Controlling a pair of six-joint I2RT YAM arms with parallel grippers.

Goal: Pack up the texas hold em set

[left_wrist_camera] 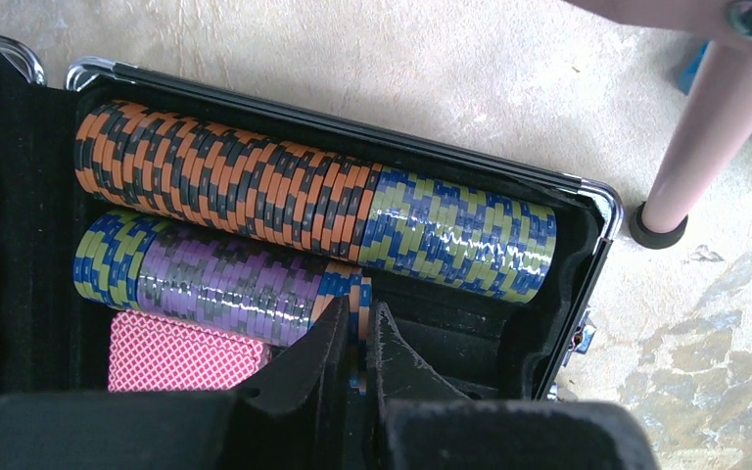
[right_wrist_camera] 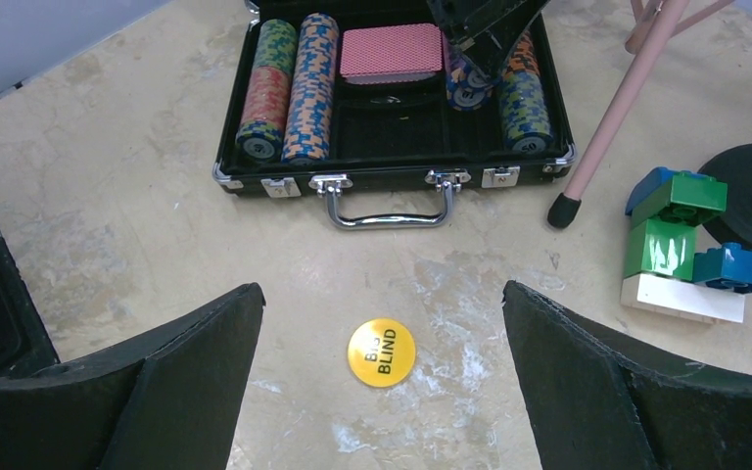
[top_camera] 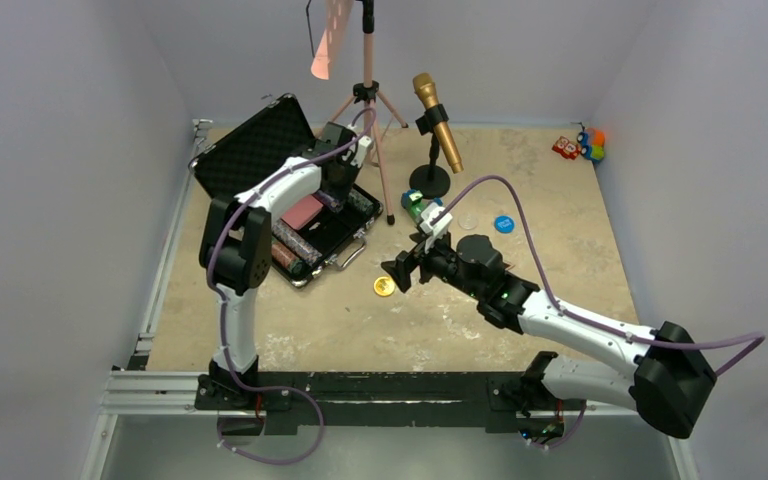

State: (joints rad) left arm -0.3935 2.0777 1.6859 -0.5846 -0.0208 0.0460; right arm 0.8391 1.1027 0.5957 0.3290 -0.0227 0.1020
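Hovering spread, the right pincer [right_wrist_camera: 382,294] has the yellow button [right_wrist_camera: 382,352] on the bench [right_wrist_camera: 108,196] just ahead, centred in its gap — the left pincer [left_wrist_camera: 357,333], pressed together, perhaps on chips [left_wrist_camera: 348,289], is farther off in the briefcase [right_wrist_camera: 392,181].

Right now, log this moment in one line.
left gripper: shut, at chips in case | right gripper: open, aimed at yellow button | deck: in case | blue button: on table

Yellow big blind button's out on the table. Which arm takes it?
Right. The right hand hovers open directly over the yellow button, fingers either side of it. The left hand is shut, down in the briefcase against the chip stacks, farther off.
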